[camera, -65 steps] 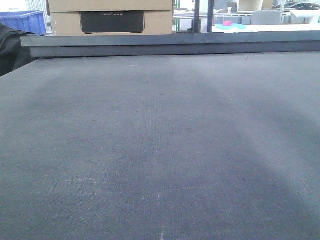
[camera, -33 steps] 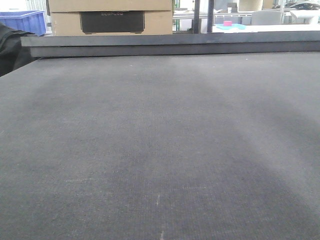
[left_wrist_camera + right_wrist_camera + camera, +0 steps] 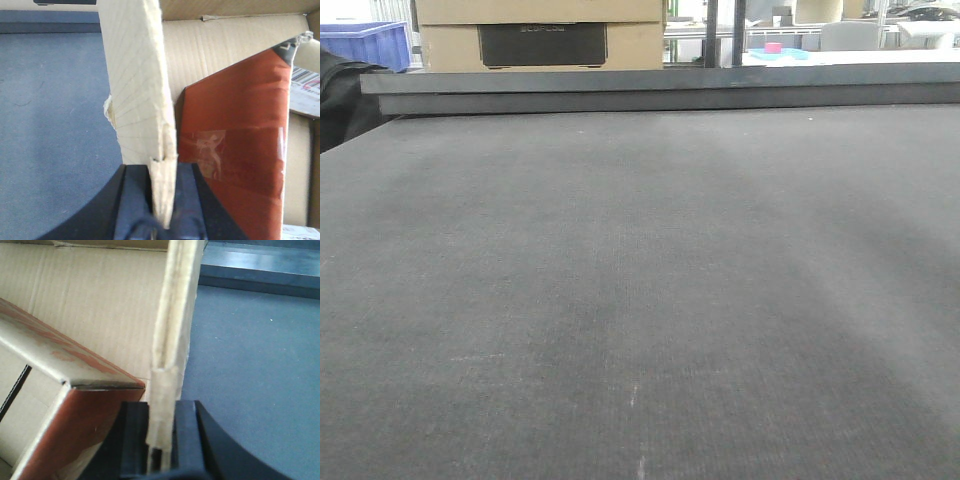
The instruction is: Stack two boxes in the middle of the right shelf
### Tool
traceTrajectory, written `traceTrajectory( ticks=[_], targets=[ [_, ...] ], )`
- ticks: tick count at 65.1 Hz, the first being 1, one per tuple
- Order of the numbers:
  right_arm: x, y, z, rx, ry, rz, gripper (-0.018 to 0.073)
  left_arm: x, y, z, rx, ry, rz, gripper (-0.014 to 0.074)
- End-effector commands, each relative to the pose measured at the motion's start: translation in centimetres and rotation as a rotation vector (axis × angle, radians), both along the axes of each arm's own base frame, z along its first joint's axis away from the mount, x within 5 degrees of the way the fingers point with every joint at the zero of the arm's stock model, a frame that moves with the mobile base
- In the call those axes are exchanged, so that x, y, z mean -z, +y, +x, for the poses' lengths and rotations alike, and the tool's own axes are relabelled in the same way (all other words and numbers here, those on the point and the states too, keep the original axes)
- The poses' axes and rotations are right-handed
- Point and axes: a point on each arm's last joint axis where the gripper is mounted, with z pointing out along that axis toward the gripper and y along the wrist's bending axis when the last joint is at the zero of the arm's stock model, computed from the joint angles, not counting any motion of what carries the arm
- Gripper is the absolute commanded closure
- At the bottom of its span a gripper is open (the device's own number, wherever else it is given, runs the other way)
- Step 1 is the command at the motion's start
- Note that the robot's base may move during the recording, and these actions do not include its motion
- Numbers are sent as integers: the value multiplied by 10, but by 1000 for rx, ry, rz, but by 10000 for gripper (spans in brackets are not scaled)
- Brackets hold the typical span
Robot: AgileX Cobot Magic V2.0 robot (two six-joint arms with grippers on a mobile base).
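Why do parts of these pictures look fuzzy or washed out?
Front view: sharp, with soft shadow bands across the grey table. Left wrist view: the cardboard wall blurs near the left gripper. Right wrist view: similar blur by the right gripper, and glare on the dark ledge.

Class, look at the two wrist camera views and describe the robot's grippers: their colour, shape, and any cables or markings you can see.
The left gripper and the right gripper look alike. Each is matte black, with two flat, parallel fingers that have squared tips. The fingers rise from a wider body whose shoulders curve outwards. Neither view shows any cables, labels or markings, and the arms themselves are out of frame.
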Motion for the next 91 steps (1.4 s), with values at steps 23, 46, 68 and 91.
traceTrajectory(
  ticks=[23,46,68,91],
  targets=[
    [-7,-6,-2,28,-63,-26,712,-11,6,-5,-28,-74,1,708],
    [-7,-6,-2,28,-63,-26,712,-11,6,-5,-28,-74,1,708],
    [-7,-6,-2,28,-63,-26,712,-11,6,-5,-28,-74,1,708],
    [-7,-6,-2,28,-63,-26,712,-11,6,-5,-28,-74,1,708]
  ],
)
